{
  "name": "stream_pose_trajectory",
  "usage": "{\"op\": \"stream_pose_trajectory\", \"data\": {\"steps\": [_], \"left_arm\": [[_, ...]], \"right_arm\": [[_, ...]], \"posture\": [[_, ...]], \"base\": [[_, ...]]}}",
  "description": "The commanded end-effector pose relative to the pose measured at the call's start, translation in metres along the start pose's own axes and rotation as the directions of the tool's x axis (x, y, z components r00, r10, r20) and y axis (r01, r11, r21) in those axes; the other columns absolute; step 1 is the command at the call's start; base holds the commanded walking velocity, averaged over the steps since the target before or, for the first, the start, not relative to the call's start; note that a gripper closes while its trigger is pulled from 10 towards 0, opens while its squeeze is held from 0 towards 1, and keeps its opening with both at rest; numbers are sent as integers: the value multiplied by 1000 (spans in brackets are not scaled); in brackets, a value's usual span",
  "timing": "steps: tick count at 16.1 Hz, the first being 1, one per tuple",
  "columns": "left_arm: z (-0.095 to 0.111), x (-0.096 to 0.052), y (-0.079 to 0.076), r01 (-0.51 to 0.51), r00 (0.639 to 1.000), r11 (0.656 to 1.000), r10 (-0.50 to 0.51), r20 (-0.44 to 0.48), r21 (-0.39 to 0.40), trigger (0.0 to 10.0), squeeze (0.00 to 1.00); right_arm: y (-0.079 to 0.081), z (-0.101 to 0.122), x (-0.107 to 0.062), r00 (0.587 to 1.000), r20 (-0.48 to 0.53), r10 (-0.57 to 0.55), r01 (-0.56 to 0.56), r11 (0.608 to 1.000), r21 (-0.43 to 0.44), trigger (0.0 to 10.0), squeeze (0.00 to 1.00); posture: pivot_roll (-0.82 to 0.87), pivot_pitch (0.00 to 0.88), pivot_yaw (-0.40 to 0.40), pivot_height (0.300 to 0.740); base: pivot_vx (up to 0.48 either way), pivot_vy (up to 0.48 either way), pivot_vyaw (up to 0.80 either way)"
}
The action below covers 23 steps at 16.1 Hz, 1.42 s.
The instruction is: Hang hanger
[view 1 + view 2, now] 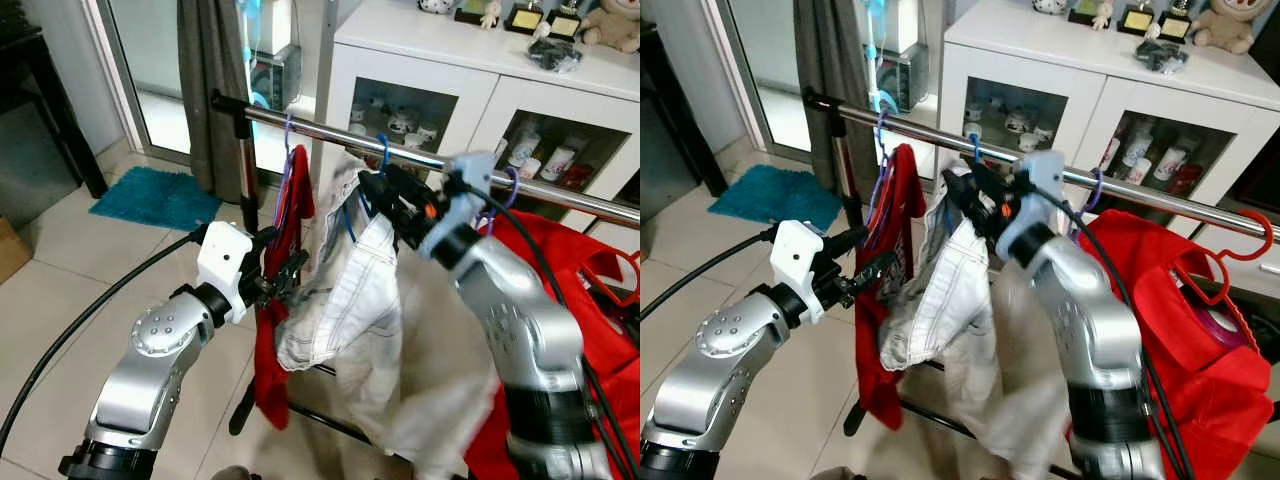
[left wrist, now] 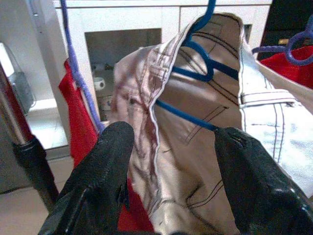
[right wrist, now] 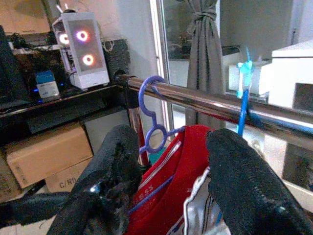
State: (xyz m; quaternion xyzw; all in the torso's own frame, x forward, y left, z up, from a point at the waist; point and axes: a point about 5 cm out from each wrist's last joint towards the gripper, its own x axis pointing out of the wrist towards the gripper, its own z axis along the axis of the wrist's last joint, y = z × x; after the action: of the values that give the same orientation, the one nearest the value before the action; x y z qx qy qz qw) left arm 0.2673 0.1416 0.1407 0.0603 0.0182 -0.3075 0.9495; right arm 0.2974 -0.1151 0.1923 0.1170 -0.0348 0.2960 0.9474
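A blue hanger (image 1: 383, 150) carrying white jeans (image 1: 345, 300) is hooked over the metal rail (image 1: 320, 128); its blue frame (image 2: 195, 54) shows inside the jeans' waistband. My right gripper (image 1: 375, 195) is open just below the rail beside that hook, with nothing between its fingers (image 3: 230, 161). My left gripper (image 1: 285, 265) is open lower down, pointing at the jeans between the red shirt (image 1: 295, 200) and the denim, its fingers (image 2: 107, 161) apart. The red shirt hangs on a purple hanger (image 3: 154, 132) further left on the rail.
A red garment (image 1: 560, 260) on a red hanger (image 1: 510, 185) hangs to the right. Behind the rail are a white glass-door cabinet (image 1: 450, 60) and a grey curtain (image 1: 210, 60). A teal mat (image 1: 155, 195) lies on the tiled floor. The rack's dark post (image 2: 34, 161) is near my left gripper.
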Motion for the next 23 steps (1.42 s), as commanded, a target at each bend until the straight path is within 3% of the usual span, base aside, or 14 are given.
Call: {"op": "stream_pose_trajectory", "data": {"steps": [1, 4, 6, 7, 10, 13, 17, 18, 19, 20, 23], "left_arm": [[3, -1, -2, -11, 1000, 1000, 10, 17, 18, 10000, 0], [5, 4, -4, -15, 1000, 999, 14, 21, 30, 10000, 0], [5, 4, -5, -24, 999, 999, 23, 26, 32, 10000, 0], [4, 4, -5, -24, 999, 999, 23, 26, 36, 10000, 0], [7, 7, -6, -12, 1000, 999, 10, 30, 46, 10000, 0], [4, 3, -9, 0, 1000, 999, 0, 18, 46, 10000, 0], [5, 1, -8, 22, 1000, 999, -22, 12, 25, 10000, 0], [4, -2, -12, 79, 997, 997, -79, 5, -1, 10000, 0], [5, -4, -14, 116, 993, 993, -116, 2, -3, 10000, 0], [5, -5, -15, 139, 990, 990, -139, -2, -4, 10000, 0], [6, -7, -20, 197, 980, 980, -197, -9, -8, 10000, 0]], "right_arm": [[2, 2, -5, 999, 3, -33, 33, 999, -18, 10000, 0], [-1, 0, -14, 991, -20, -132, 130, 988, -82, 10000, 0], [-13, -1, -24, 960, -23, -279, 275, 955, -110, 10000, 0], [-14, -2, -27, 953, -32, -301, 294, 946, -139, 10000, 0], [-14, 0, -29, 959, -63, -275, 258, 946, -195, 10000, 0], [-13, -3, -40, 975, -120, -189, 161, 964, -211, 10000, 0], [-15, -4, -47, 970, -164, -180, 145, 968, -207, 10000, 0], [-14, -5, -47, 967, -190, -172, 138, 973, -183, 10000, 345], [-13, -5, -46, 965, -195, -177, 145, 974, -172, 10000, 769], [-13, -5, -46, 965, -192, -179, 149, 975, -165, 10000, 1000], [-18, -7, -42, 950, -224, -217, 181, 969, -171, 10000, 1000]], "posture": [[-64, 0, -58, 740], [-64, 0, -52, 740], [-65, 0, -65, 740], [-66, 0, -66, 740], [-65, 0, -60, 740], [-61, 0, -67, 740], [-64, 0, -62, 740], [-65, 0, -64, 740], [-64, 0, -64, 740], [-63, 0, -65, 740], [-57, 0, -73, 740]], "base": [[0, 0, 0], [0, 0, 0], [0, -266, 0], [0, -296, 0], [0, -313, 0], [0, -390, 0], [0, -205, 0], [0, 0, 0], [0, 0, 0], [0, 0, 0], [0, 0, 0]]}}
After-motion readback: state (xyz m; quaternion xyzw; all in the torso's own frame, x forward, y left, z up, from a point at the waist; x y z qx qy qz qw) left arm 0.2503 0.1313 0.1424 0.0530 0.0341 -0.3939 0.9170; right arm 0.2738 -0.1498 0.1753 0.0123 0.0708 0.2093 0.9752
